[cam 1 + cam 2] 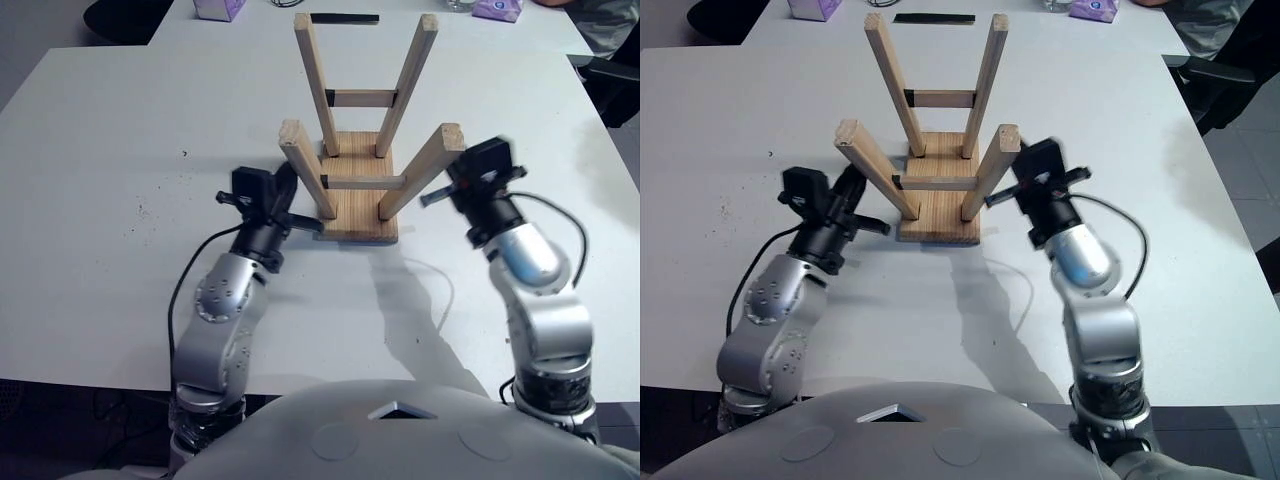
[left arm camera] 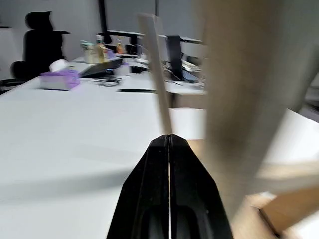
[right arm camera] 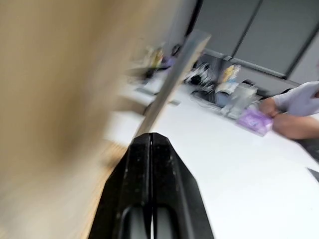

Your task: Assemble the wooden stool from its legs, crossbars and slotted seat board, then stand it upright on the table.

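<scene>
from the head views the stool (image 1: 360,150) is seen whole: it is set upside down in the middle of the table (image 1: 120,150), with the seat (image 1: 362,228) flat on the top and all four legs (image 1: 408,85) pointing up. two crossbars (image 1: 365,98) are seen joining the legs. the left gripper (image 2: 169,140) is held high just beside the near left leg (image 1: 307,168), and the right gripper (image 3: 151,137) just beside the near right leg (image 1: 420,172). both arms are bent and stretched forward, one on each side of the stool. the jaws are shown best by the wrist views: on each gripper the two fingers are pressed together with nothing between them. a blurred leg is seen very close to each gripper, but whether it is touched cannot be told
</scene>
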Available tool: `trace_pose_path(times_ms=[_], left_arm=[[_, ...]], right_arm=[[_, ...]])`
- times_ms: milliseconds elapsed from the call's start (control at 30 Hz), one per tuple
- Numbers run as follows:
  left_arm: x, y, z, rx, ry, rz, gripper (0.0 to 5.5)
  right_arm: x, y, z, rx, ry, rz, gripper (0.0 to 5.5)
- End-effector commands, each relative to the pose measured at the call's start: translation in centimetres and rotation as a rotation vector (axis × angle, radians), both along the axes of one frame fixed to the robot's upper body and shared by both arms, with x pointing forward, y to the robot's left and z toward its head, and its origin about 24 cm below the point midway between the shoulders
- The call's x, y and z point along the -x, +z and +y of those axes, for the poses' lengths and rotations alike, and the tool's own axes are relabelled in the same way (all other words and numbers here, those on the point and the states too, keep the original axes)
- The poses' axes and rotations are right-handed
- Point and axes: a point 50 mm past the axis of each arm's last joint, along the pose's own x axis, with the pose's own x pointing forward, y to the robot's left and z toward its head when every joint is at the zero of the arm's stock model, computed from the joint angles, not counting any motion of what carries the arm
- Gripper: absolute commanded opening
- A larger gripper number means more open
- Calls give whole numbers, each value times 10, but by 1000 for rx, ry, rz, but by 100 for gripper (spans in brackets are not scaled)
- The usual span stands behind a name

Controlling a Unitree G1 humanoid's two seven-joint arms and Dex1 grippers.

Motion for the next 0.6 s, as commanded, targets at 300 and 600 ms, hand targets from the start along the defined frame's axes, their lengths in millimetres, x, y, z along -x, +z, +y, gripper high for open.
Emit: trace_pose_path(times_ms=[300, 600], left_arm=[[-31, 140, 18, 316, -488, -400, 2], [-34, 124, -7, 319, -587, -208, 2]], right_arm=[[-18, 113, 24, -378, 588, -246, 0], [-20, 96, 34, -320, 626, -132, 0]])
